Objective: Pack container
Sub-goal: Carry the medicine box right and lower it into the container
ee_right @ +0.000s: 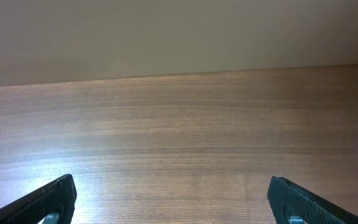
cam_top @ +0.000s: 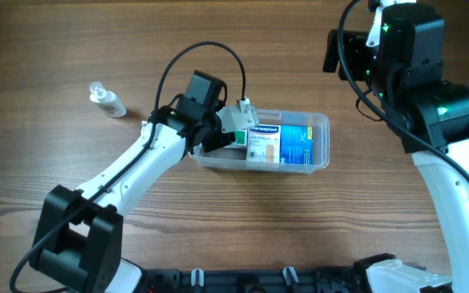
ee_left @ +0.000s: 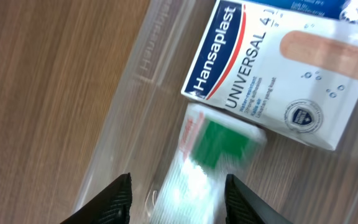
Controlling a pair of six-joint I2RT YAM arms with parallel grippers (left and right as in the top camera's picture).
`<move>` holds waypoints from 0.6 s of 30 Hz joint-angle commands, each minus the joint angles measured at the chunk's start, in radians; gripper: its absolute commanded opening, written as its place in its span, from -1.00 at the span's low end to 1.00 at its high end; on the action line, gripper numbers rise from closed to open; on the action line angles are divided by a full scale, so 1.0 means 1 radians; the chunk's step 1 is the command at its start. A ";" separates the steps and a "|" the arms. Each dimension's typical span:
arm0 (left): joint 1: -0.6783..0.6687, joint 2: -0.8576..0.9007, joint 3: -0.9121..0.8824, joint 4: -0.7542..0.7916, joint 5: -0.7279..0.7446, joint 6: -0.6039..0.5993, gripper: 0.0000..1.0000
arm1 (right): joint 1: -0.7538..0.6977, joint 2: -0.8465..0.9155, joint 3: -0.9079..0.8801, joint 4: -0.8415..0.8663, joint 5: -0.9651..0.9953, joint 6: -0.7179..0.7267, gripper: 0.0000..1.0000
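- Packing step: the left claw [ee_left: 178, 198] hangs spread over the left end of the container [cam_top: 323, 140], mid surface [cam_top: 218, 220]. A blurry green-white pack [ee_left: 219, 144] sits under its tips beside the plaster box [ee_left: 272, 68].
- The right claw [ee_right: 169, 199] is spread too, and empty.
- Next up is probably closing the left claw on the green-white pack.

The plaster box [ee_left: 278, 74] says "Hansaplast" in white letters on a dark blue band. Under that it says "UNIVERSAL" in blue, with a "4" beside it. The green and white box [ee_left: 213, 155] is too blurry to read. Faint letters on the container [ee_left: 143, 62] wall read "Hansaplast".
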 commanded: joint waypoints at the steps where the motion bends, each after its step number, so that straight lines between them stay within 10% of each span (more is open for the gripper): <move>1: -0.009 0.001 0.002 -0.003 -0.013 -0.001 0.11 | -0.003 -0.002 0.004 0.003 -0.012 -0.012 0.99; 3: -0.018 -0.005 0.002 -0.002 -0.012 -0.024 0.28 | -0.003 -0.002 0.004 0.003 -0.012 -0.012 0.99; 9: -0.058 -0.031 0.002 -0.006 -0.014 -0.055 -0.14 | -0.003 -0.002 0.004 0.003 -0.012 -0.012 1.00; 18: -0.047 -0.042 0.002 0.014 -0.016 -0.589 -0.92 | -0.003 -0.002 0.004 0.003 -0.012 -0.012 0.99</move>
